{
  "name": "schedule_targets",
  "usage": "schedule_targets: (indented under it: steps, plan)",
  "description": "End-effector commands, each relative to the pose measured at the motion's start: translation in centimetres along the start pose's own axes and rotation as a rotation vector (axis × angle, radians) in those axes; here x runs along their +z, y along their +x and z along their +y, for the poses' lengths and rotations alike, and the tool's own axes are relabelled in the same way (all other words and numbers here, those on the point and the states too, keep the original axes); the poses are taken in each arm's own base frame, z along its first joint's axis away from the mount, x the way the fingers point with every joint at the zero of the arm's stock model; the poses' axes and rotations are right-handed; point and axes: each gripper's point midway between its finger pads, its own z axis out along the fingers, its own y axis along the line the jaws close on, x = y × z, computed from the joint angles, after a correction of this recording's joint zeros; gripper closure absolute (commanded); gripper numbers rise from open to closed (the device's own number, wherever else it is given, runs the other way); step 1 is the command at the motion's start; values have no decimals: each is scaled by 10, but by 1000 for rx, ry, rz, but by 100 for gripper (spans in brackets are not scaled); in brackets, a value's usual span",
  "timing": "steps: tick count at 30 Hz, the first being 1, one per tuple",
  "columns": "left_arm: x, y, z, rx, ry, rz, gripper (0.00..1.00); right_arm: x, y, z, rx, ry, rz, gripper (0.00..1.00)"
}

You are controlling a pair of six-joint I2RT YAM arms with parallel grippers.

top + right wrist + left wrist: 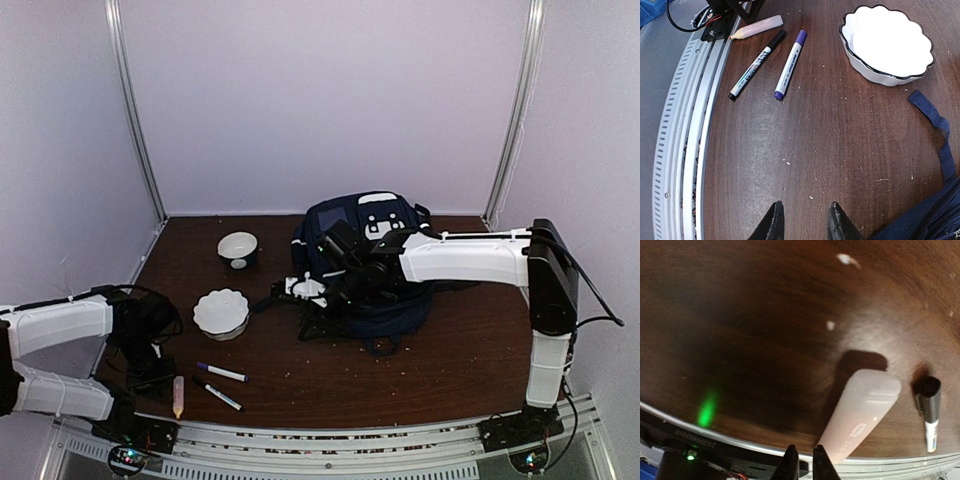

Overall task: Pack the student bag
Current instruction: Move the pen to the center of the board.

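The student bag (pixel 365 262) is a navy backpack lying in the middle of the table. Its corner (pixel 922 220) and a loose strap (pixel 936 125) show in the right wrist view. My right gripper (pixel 285 292) reaches over the bag's left side; in its own view the right gripper (pixel 803 220) is open and empty above bare wood. My left gripper (pixel 152 378) hangs low at the front left edge. In its own view the left gripper (pixel 806 460) is open and empty, with a pale pink tube (pixel 860 412) lying just right of it.
A white scalloped bowl (pixel 221 312) sits left of the bag, and a dark bowl (pixel 238 249) sits behind it. A purple-capped marker (pixel 790 64) and a black marker (pixel 757 64) lie near the front edge beside the pink tube (pixel 178 396). A metal rail (pixel 687 150) runs along the table's front.
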Motion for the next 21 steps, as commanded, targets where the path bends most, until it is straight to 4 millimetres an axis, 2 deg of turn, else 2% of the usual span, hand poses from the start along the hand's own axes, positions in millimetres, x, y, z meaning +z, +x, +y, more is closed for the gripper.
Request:
schedule_targets:
  steps: [1, 4, 8, 15, 21]
  plan:
    - [9, -1, -33, 1, 169, 29, 88, -16, -13, 0, 4, 0, -43, 70]
    - [12, -2, -45, 39, 194, 35, 88, -15, -12, 0, 13, -6, -42, 70]
    - [15, -4, -71, 125, 221, 64, 86, -16, -11, -3, 15, 1, -37, 70]
    - [4, -23, -113, 280, 209, 12, 85, -16, -7, -5, 23, 6, -26, 69]
    - [5, -29, -135, 385, 210, -10, 85, -15, -6, -7, 27, 5, -24, 69]
